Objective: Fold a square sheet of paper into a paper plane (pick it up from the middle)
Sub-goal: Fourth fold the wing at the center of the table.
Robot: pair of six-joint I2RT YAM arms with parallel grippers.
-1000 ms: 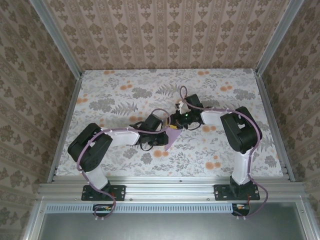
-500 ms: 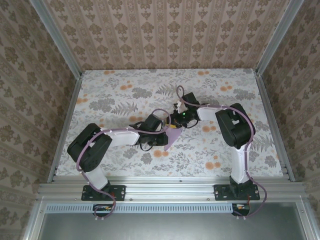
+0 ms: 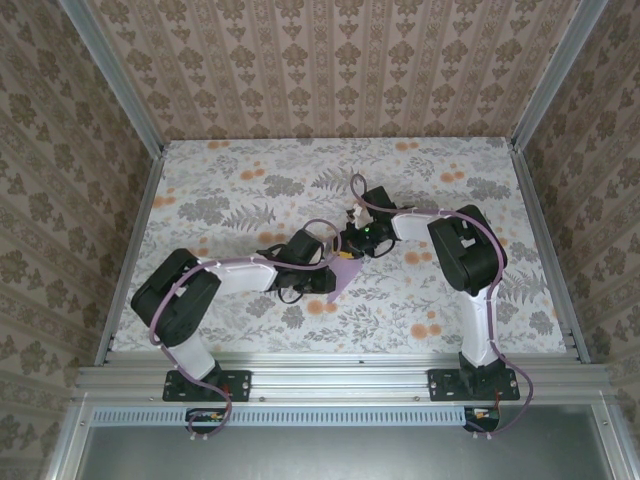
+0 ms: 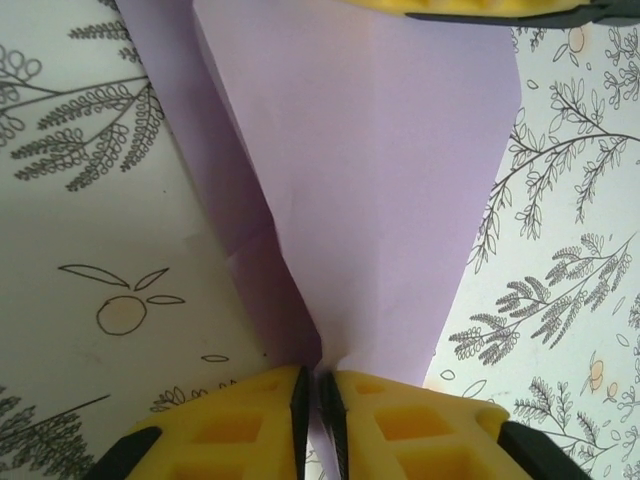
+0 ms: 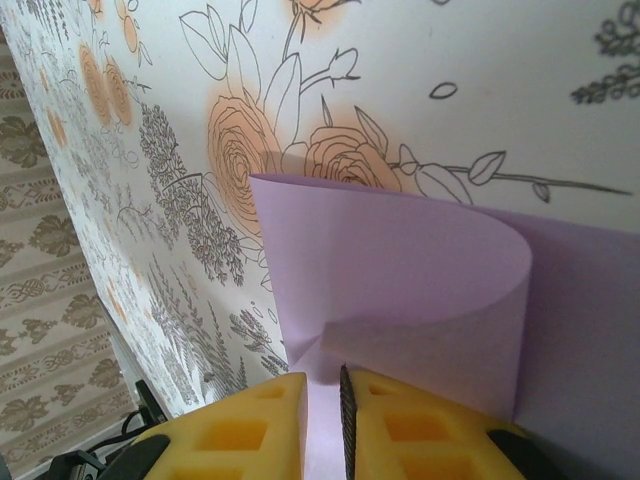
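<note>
The square sheet of paper (image 3: 343,278) is lavender, partly folded and tapering to a point, and sits mid-table between both grippers. In the left wrist view the paper (image 4: 370,180) narrows down into my left gripper (image 4: 318,385), whose yellow jaws stand almost together with the paper's tip in the slim gap. The right gripper's yellow fingers (image 4: 470,6) show at the paper's far edge. In the right wrist view a flap of the paper (image 5: 400,270) curls over, and my right gripper's fingers stand a little apart at its near edge. From above, the left gripper (image 3: 328,266) and right gripper (image 3: 352,250) meet over the paper.
The floral tabletop (image 3: 240,190) lies open behind and to both sides of the arms. Patterned walls (image 3: 330,60) and aluminium rails (image 3: 130,240) enclose the table. Purple cables loop over both arms.
The right arm's elbow has swung a little to the left while its gripper stays at the paper. The left arm and the paper have hardly moved.
</note>
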